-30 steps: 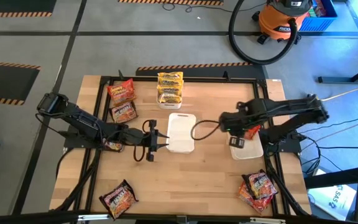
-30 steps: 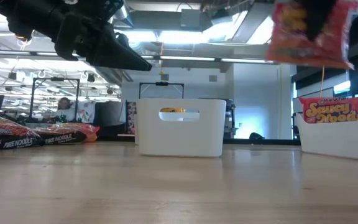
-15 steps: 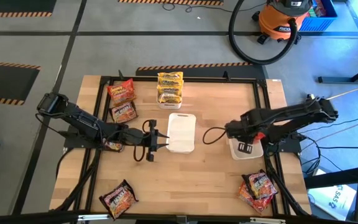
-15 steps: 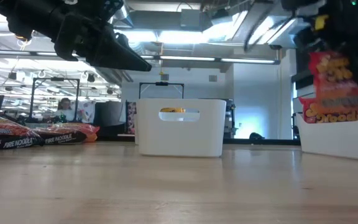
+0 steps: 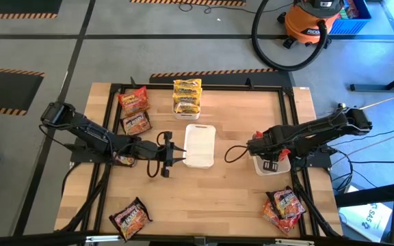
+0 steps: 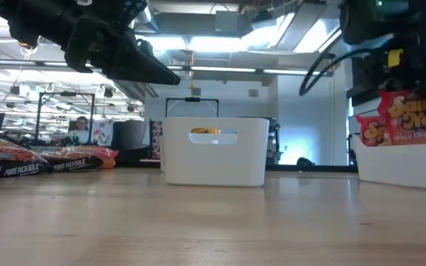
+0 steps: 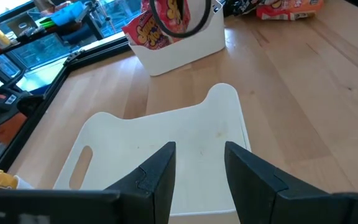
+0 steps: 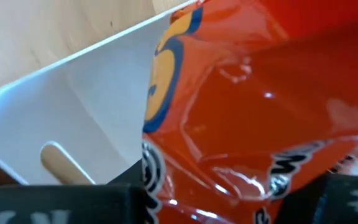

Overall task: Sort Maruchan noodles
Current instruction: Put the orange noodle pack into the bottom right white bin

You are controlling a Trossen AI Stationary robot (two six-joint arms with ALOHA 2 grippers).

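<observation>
My right gripper is shut on a red-orange noodle packet and stands over the right white tray; the packet's lower part sits behind the tray wall. In the right wrist view the packet fills the picture, with the tray wall beside it. My left gripper hovers open beside the middle white tray, seen past its fingers as the tray. Yellow packets lie at the far edge. My right gripper holds the red-orange packet by its upper part, coming from above with the fingers pointing down. The packet hangs below the fingers, its lower part down inside the right tray. The gripper body hides the exact place of contact.
Red-orange and dark packets lie far left, a dark one near left, more packets near right. Another packet lies under my left arm. Bare wood shows in the table's near middle.
My right gripper has moved down and toward the table's right and near side, carrying the red-orange packet from high above the table down into the right white tray. The left arm has kept still.
</observation>
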